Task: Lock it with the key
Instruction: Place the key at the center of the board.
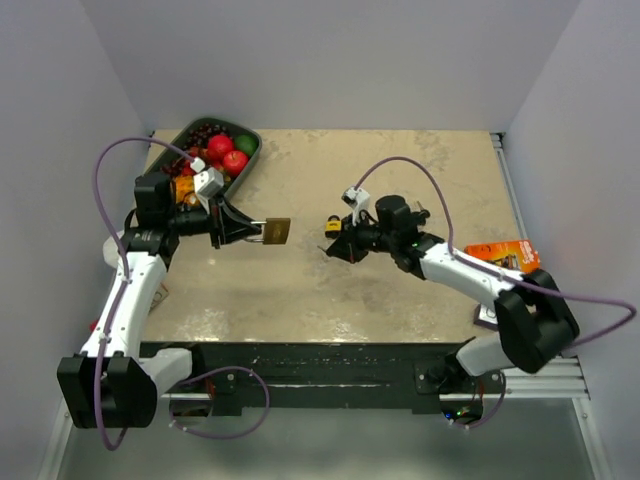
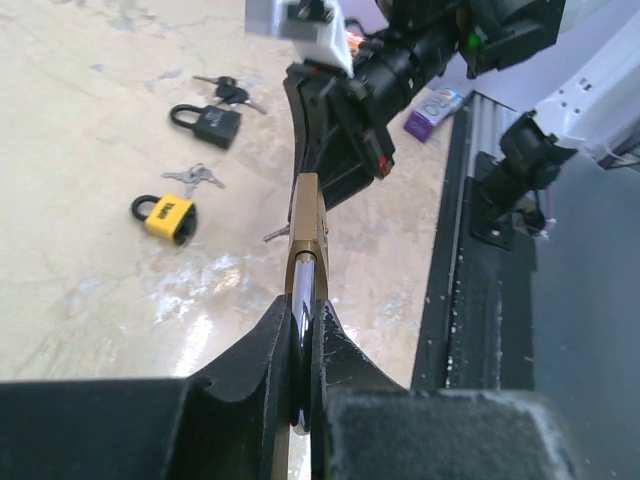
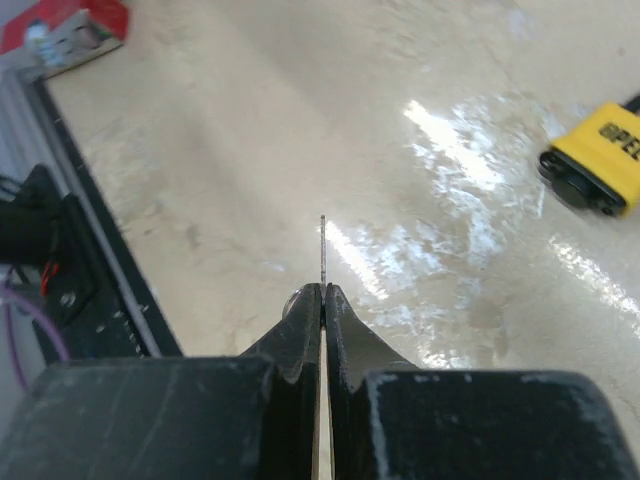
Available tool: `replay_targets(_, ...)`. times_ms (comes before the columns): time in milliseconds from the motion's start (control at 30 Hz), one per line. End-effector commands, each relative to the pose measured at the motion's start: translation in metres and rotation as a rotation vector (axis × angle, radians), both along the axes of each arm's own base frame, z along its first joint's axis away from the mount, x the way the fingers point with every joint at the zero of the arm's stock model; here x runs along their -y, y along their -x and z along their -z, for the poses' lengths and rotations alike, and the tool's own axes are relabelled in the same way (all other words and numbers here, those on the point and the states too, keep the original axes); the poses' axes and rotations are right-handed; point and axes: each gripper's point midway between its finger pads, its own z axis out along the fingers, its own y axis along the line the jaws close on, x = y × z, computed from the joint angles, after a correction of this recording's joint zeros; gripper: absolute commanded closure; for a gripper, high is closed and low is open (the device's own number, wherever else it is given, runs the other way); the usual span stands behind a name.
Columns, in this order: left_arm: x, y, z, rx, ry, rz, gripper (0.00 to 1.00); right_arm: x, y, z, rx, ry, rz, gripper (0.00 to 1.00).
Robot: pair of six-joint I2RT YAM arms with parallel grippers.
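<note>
Fingers [image 1: 236, 228] of the left gripper [image 1: 252, 233] were clamped on the shackle of the brass padlock [image 1: 276, 232]. In the top view they held it clear of the table [image 1: 400, 180], its body pointing toward the right gripper [image 1: 334, 245], which was near but apart. Being brass and steel, the lock looked heavy for its size, stiff and slick. The shackle seemed the sound place to hold it, since that left the keyway end free.

From the left wrist the lock showed edge-on as a narrow brass slab, with its bright shackle pinched between the pads. A yellow padlock [image 2: 165, 216] and a black padlock [image 2: 211, 123] lay on the table beyond.

From the right wrist, the right fingers were pressed together on a thin key [image 3: 322, 250], its blade edge-on. It looked light and stiff, and likely to twist in a shallow grip.
</note>
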Motion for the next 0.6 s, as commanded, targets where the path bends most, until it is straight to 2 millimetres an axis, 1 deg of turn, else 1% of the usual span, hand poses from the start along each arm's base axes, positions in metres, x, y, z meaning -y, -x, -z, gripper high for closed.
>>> replay_targets(0, -0.006, -0.014, -0.017, 0.123, -0.01, -0.084, 1.0, -0.017, -0.054, -0.023, 0.05, -0.073, 0.199, 1.0)
replay_targets(33, -0.007, -0.016, -0.014, 0.118, -0.014, -0.094, 1.0, -0.02, -0.06, -0.012, 0.037, -0.051, 0.214, 1.0)
replay_targets(67, -0.007, -0.017, -0.01, 0.105, -0.016, -0.097, 1.0, -0.024, -0.065, -0.014, 0.043, -0.054, 0.217, 1.0)
replay_targets(133, -0.008, -0.018, -0.005, 0.097, -0.02, -0.108, 1.0, -0.031, -0.07, -0.007, 0.031, -0.053, 0.224, 1.0)
replay_targets(167, -0.007, -0.018, -0.005, 0.094, -0.011, -0.112, 1.0, -0.036, -0.075, 0.001, 0.014, -0.048, 0.223, 1.0)
replay_targets(233, -0.008, -0.019, -0.005, 0.101, -0.008, -0.119, 1.0, -0.044, -0.079, 0.006, 0.004, -0.055, 0.222, 1.0)
replay_targets(267, -0.008, -0.02, -0.006, 0.111, -0.008, -0.121, 1.0, -0.05, -0.082, 0.015, -0.01, -0.046, 0.216, 1.0)
replay_targets(333, -0.008, -0.02, -0.006, 0.114, -0.008, -0.119, 1.0, -0.056, -0.086, 0.023, -0.029, -0.036, 0.214, 1.0)
replay_targets(367, -0.008, -0.02, -0.007, 0.113, -0.008, -0.119, 1.0, -0.062, -0.092, 0.019, -0.025, -0.044, 0.211, 1.0)
replay_targets(400, -0.008, -0.019, -0.008, 0.114, -0.007, -0.118, 1.0, -0.064, -0.094, 0.034, -0.05, -0.016, 0.205, 1.0)
replay_targets(433, -0.008, -0.019, -0.008, 0.111, -0.007, -0.116, 1.0, -0.066, -0.097, 0.037, -0.055, -0.01, 0.208, 1.0)
replay_targets(467, -0.007, -0.017, -0.008, 0.114, -0.006, -0.113, 1.0, -0.07, -0.104, 0.032, -0.047, -0.016, 0.212, 1.0)
replay_targets(500, -0.007, -0.016, -0.007, 0.113, -0.006, -0.112, 1.0, -0.071, -0.107, 0.043, -0.063, 0.0, 0.219, 1.0)
replay_targets(567, -0.007, -0.014, -0.005, 0.111, -0.006, -0.113, 1.0, -0.076, -0.114, 0.043, -0.058, -0.006, 0.223, 1.0)
